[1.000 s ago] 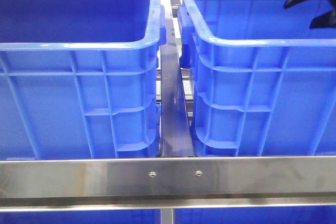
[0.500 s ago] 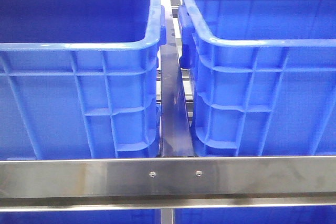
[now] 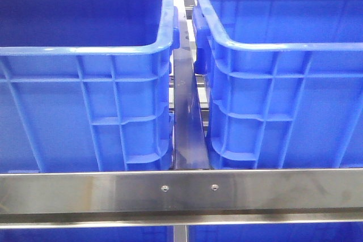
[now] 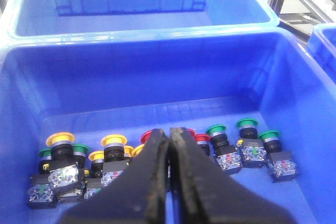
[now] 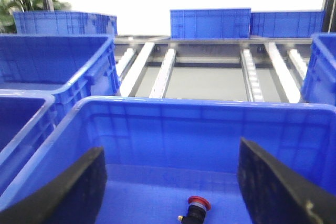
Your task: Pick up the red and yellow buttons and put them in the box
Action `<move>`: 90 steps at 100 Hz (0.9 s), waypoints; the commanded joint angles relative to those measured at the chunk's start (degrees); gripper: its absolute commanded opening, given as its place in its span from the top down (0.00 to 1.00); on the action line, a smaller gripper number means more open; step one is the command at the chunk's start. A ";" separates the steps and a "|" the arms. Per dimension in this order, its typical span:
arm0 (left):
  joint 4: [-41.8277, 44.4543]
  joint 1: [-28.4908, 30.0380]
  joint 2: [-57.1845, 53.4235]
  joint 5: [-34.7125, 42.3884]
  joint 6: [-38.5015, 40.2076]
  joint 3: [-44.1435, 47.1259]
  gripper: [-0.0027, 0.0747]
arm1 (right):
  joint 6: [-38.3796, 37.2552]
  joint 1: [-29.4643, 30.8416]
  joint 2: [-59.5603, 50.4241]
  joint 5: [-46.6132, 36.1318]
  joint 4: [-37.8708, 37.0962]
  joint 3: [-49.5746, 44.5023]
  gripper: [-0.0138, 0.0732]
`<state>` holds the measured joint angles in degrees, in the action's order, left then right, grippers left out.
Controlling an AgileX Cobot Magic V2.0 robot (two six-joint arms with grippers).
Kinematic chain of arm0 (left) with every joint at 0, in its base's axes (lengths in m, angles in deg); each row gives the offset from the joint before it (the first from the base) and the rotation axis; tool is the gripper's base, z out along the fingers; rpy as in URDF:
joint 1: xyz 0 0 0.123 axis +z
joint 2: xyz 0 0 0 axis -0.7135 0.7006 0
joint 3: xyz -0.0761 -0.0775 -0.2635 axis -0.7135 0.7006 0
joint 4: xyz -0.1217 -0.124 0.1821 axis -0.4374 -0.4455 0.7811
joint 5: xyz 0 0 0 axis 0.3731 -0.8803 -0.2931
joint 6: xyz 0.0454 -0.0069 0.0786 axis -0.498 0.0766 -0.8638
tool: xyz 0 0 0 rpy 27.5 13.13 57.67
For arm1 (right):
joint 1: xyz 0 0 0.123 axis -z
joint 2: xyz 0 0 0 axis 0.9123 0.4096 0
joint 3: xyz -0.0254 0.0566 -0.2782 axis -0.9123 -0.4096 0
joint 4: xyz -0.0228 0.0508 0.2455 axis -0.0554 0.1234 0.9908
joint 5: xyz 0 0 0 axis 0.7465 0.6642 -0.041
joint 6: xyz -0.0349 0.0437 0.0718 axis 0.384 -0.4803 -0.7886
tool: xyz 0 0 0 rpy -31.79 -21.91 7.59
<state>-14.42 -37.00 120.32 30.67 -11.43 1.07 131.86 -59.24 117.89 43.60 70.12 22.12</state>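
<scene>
Red button (image 5: 197,206) alone on crate floor (image 5: 157,203) between spread right pincer (image 5: 168,192) fingers.

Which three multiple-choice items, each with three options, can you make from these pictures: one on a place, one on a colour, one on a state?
1. Where do the many push buttons lie?
A. On the floor of the crate under the left gripper
B. On the steel rail
C. On the roller track

2. What colour is the cap of the single button under the right gripper?
A. Green
B. Red
C. Yellow

3. How are the left gripper's fingers?
A. Wide apart
B. Closed together, holding nothing
C. Closed on a button

Key: 1 A, the buttons lie in the crate below the left gripper. 2 B, the single button has a red cap; right gripper. 3 B, its fingers meet, nothing between them.
</scene>
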 commanded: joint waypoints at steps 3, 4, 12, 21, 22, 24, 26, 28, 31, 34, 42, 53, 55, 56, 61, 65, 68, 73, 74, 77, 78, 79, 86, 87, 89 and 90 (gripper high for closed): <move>-2.21 -0.01 -0.31 2.97 0.49 -1.55 0.99 | 0.86 -0.10 -4.51 -0.36 0.94 -1.70 0.22; -2.21 -0.01 -0.31 2.94 0.49 -1.55 0.99 | 0.86 -0.10 -5.01 -0.30 0.94 -2.05 0.22; -2.21 -0.01 -0.31 2.84 0.49 -1.55 0.99 | 0.86 -0.10 -7.30 -0.13 0.94 -3.79 0.23; -2.21 -0.01 -0.31 2.72 0.49 -1.55 0.99 | 0.86 -0.10 -8.93 -0.18 0.94 -5.39 0.30; -2.21 -0.01 -0.31 2.72 0.49 -1.55 0.99 | 0.86 -0.10 -8.99 -0.18 0.94 -5.49 0.31; -2.21 -0.01 -0.31 2.72 0.49 -1.55 0.99 | 0.86 -0.10 -9.11 -0.18 0.94 -5.66 0.34; -2.21 -0.01 -0.31 2.72 0.49 -1.55 0.99 | 0.86 -0.10 -9.16 -0.18 0.94 -5.86 0.38; -2.21 -0.01 -0.31 2.72 0.49 -1.55 0.99 | 0.86 -0.10 -9.16 -0.12 0.94 -5.95 0.43; -2.21 -0.01 -0.31 2.72 0.49 -1.55 0.99 | 0.86 -0.10 -9.16 -0.05 0.94 -6.03 0.49; -2.21 -0.01 -0.31 2.72 0.49 -1.55 0.99 | 0.86 -0.10 -9.16 0.09 0.94 -6.11 0.55; -2.21 -0.01 -0.31 2.72 0.49 -1.55 0.99 | 0.86 -0.10 -9.16 0.82 0.94 -6.11 0.75; -2.21 -0.01 -0.31 2.72 0.49 -1.55 0.99 | 0.80 -0.10 -9.16 1.54 1.00 -6.11 0.92; -2.21 -0.01 -0.31 2.72 0.49 -1.55 0.99 | 0.80 -0.10 -9.16 1.69 1.00 -6.11 0.92; -2.21 -0.01 -0.31 2.72 0.49 -1.55 0.99 | 0.80 -0.10 -9.16 1.76 1.00 -6.11 0.92; -2.21 -0.01 -0.31 2.72 0.49 -1.55 0.99 | 0.80 -0.10 -9.16 2.08 1.00 -6.11 0.92; -2.21 -0.01 -0.31 2.72 0.49 -1.55 0.99 | 0.80 -0.10 -9.16 2.27 1.00 -6.11 0.92; -2.21 -0.01 -0.31 2.72 0.49 -1.55 0.99 | 0.80 -0.10 -9.16 2.42 1.00 -6.11 0.92; -2.21 -0.01 -0.31 2.72 0.49 -1.55 0.99 | 0.80 -0.10 -9.16 2.56 1.00 -6.11 0.92; -2.21 -0.01 -0.31 2.72 0.49 -1.55 0.99 | 0.80 -0.10 -9.16 2.56 1.00 -6.11 0.92; -2.21 -0.01 -0.31 2.72 0.49 -1.55 0.99 | 0.80 -0.10 -9.16 2.63 1.00 -6.11 0.92; -2.21 -0.01 -0.31 2.72 0.49 -1.55 0.98 | 0.80 -0.10 -9.16 2.63 1.00 -6.11 0.92; -2.21 -0.01 -0.31 2.72 0.49 -1.55 0.98 | 0.80 -0.10 -9.16 2.68 1.00 -6.11 0.92; -2.21 -0.01 -0.31 2.72 0.49 -1.55 0.92 | 0.80 -0.10 -9.16 2.68 1.00 -6.11 0.92; -2.21 -0.01 -0.31 2.72 0.49 -1.55 0.90 | 0.80 -0.10 -9.16 2.68 1.00 -6.11 0.92; -2.21 -0.01 -0.31 2.72 0.49 -1.55 0.87 | 0.80 -0.10 -9.16 2.68 1.00 -6.11 0.92; -2.21 -0.01 -0.31 2.72 0.49 -1.55 0.85 | 0.80 -0.10 -9.16 2.68 1.00 -6.11 0.92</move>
<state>-14.42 -37.00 120.32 30.45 -11.43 1.07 131.96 -59.24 108.63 45.92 70.12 14.51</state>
